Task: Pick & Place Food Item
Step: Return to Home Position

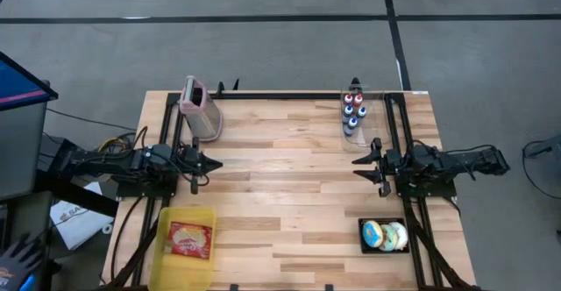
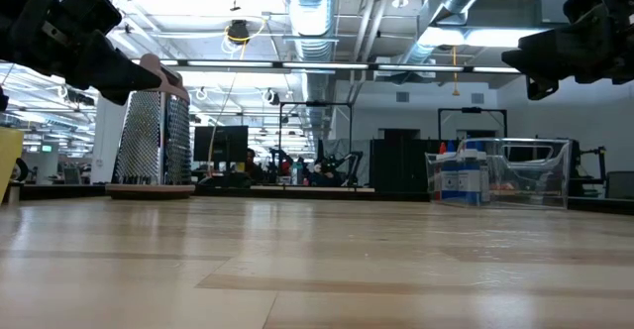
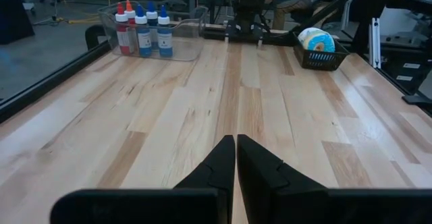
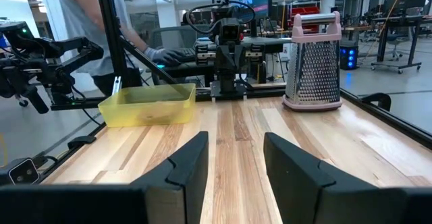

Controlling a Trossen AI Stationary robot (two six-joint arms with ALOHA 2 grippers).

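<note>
— What shows past the right gripper (image 4: 235,146)?
— Its fingers (image 4: 190,164) stand apart above the wooden table (image 4: 381,153). At the far edge, a yellow bin (image 4: 147,106) and a metal grater (image 4: 312,65) flank the left arm (image 4: 227,43).
— Anyone behind?
— A person (image 4: 67,21) in grey, gloved.

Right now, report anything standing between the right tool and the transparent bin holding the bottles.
Nothing visible does. The open right tool hangs beside the transparent bin, only bare table between them; the bottles stand inside it. The grater and the shut left tool are across the table.
</note>
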